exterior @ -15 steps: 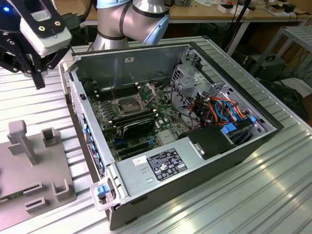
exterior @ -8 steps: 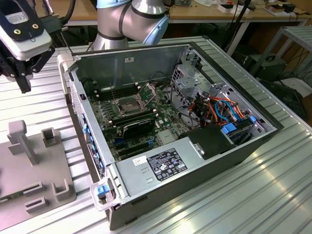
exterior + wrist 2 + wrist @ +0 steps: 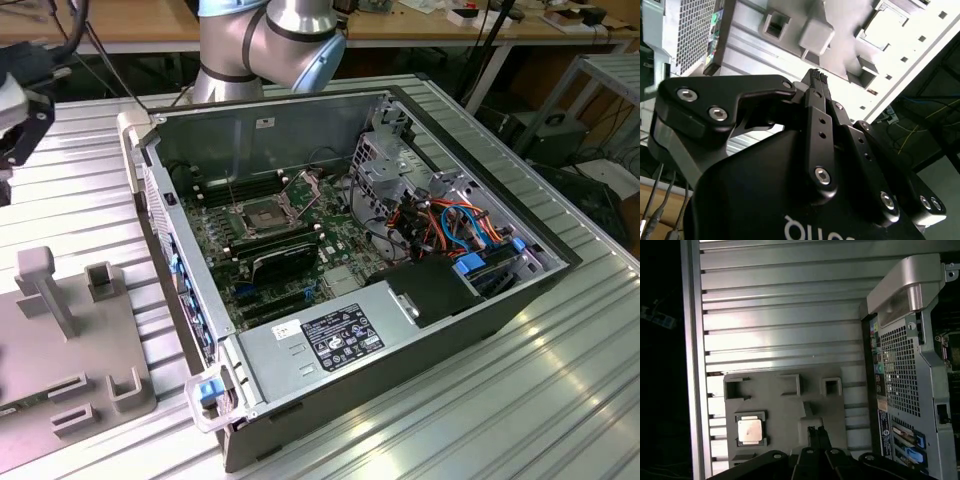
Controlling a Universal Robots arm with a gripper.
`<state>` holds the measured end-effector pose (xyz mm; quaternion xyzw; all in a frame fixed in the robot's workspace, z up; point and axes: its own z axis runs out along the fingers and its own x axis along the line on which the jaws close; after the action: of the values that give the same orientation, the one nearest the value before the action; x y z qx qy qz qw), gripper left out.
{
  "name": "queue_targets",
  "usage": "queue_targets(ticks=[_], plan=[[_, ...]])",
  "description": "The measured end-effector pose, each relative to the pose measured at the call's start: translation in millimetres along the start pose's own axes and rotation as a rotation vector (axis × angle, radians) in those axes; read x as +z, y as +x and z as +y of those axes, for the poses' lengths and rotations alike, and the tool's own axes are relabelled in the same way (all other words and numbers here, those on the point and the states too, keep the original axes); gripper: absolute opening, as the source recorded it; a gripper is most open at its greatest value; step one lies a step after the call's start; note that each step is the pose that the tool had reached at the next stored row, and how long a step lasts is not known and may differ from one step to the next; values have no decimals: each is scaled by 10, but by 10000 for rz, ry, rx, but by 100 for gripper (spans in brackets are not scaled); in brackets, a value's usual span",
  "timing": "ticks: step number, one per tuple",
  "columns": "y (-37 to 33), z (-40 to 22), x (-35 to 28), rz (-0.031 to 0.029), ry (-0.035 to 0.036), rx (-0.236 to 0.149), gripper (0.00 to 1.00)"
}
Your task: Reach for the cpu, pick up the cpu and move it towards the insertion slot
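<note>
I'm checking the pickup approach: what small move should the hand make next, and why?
Probably slide across the grey fixture toward the cpu. In the first wrist view the hand hangs shut beside it, not over it, and the cpu lies untouched in its pocket.

The cpu (image 3: 750,430) lies open from above in its grey fixture (image 3: 782,407); raised blocks (image 3: 831,386) stand near it. The insertion slot (image 3: 258,215) seems uncovered, its bracket (image 3: 303,186) tilted up beside it, with case walls (image 3: 250,125) all round.
</note>
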<state>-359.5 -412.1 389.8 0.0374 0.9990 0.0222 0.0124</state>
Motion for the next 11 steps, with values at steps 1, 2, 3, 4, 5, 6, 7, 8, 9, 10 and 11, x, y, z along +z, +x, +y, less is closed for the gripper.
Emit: queue_targets(ticks=[1,2,3,4,5,6,7,8,9,10,11], plan=[[65,-10,0,1,0,0,11],[111,-18,1,0,-1,-1,11],[168,-27,1,-1,0,1,11],[204,-34,1,0,0,2,11],[256,-44,1,0,0,1,11],[307,-54,3,-1,-1,1,11],[356,-65,3,0,0,0,11],[402,-74,4,0,0,0,11],[442,-83,5,-1,-1,0,11],[491,-93,6,0,-1,0,11],[558,-108,9,1,-2,-5,11]])
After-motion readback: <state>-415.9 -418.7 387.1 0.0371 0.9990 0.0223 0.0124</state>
